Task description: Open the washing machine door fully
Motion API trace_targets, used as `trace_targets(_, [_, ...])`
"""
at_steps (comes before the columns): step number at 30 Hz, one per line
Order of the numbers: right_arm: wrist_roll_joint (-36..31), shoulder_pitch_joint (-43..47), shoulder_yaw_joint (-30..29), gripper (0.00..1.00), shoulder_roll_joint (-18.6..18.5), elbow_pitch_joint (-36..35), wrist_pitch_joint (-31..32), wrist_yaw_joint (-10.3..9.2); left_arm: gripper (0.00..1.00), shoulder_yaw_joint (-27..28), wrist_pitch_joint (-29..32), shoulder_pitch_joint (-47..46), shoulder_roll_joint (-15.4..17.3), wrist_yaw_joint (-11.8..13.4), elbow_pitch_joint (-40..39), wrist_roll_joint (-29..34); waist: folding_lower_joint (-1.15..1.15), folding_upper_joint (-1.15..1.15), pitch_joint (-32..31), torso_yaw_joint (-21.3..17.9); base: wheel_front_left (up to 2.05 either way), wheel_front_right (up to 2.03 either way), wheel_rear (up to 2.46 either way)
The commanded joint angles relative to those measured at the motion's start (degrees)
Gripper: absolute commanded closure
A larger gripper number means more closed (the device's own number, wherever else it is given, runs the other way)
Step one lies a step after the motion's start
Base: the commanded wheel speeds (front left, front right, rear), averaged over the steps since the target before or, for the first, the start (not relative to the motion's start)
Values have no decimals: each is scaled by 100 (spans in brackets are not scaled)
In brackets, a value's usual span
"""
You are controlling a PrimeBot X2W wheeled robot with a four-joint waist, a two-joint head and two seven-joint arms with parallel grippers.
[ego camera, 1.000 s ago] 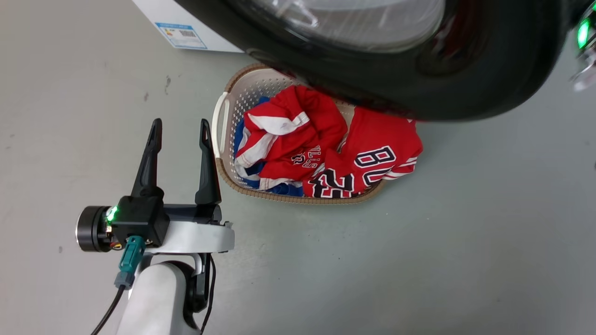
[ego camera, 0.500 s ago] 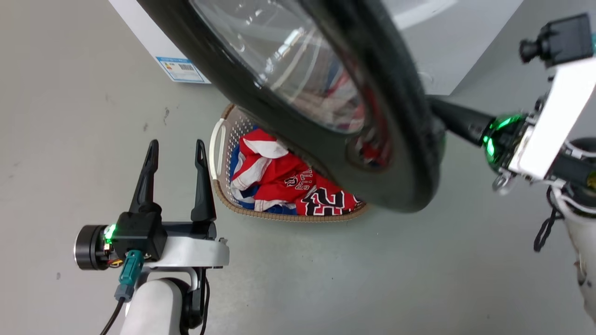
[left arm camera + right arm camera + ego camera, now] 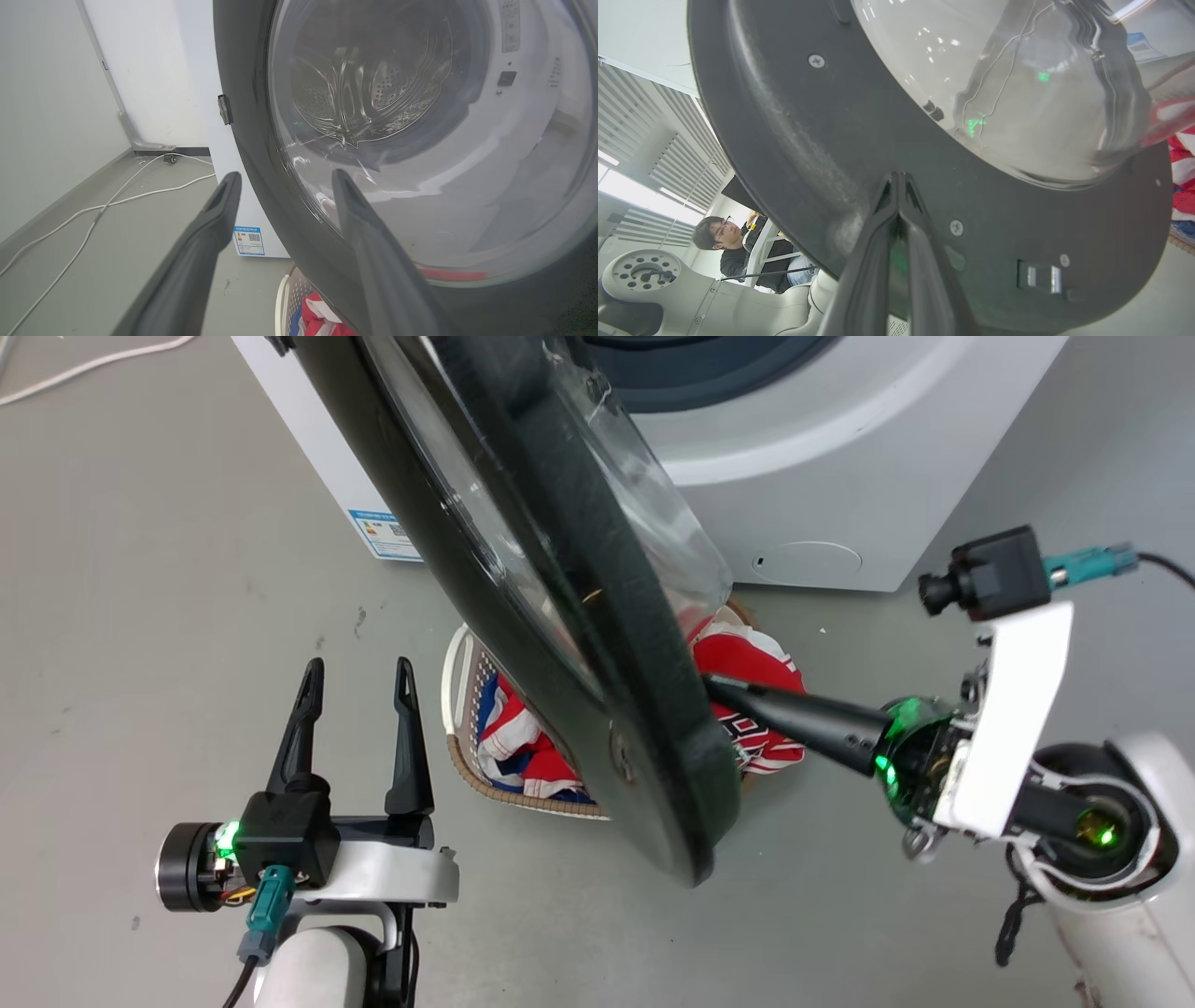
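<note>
The washing machine [image 3: 822,476] stands white at the top of the head view, its blue label [image 3: 383,532] low on the left side. The washing machine door [image 3: 579,597], black with a clear glass bowl [image 3: 672,541], is swung out and seen nearly edge-on. My right gripper [image 3: 714,683] is shut on nothing, its tips touching the door's inner face [image 3: 808,140] just below the bowl [image 3: 1017,93]. My left gripper [image 3: 355,672] is open, left of the door and apart from it. Its wrist view looks past its own gripper [image 3: 285,177] through the door [image 3: 243,140] at the steel drum [image 3: 369,84].
A beige laundry basket [image 3: 457,653] with red and blue clothes [image 3: 747,658] sits on the grey floor under the door. White cables [image 3: 117,205] trail on the floor left of the machine. A seated person [image 3: 738,247] shows beyond the door's edge.
The head camera has tilted up, bringing the machine's front into view. The door has swung from broadside to nearly edge-on, with the right gripper behind it. The left gripper stays open.
</note>
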Motion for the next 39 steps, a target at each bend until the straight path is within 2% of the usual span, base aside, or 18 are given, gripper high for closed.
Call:
trace_targets(1, [41,146,93,100,93,-65,13,14,0,-4,-16,42,-6,-28,5,27,0,0,-61,35,0,0,0])
trace_targets(26, [83,1084,760,100,755,153,-195,14,0,-49,-16,362,-6,29,60,20,0,0,-529,196,0,0,0])
trace_targets(33, [46,1437,459,100,788,230,-670,14,0,-41,-16,513,-6,36,111,9,0,0,-768,147,0,0,0])
trace_targets(39, [75,1812,-210,100,815,166,-1436,14,0,11,-16,667,-6,33,145,36,0,0,-1017,80,0,0,0])
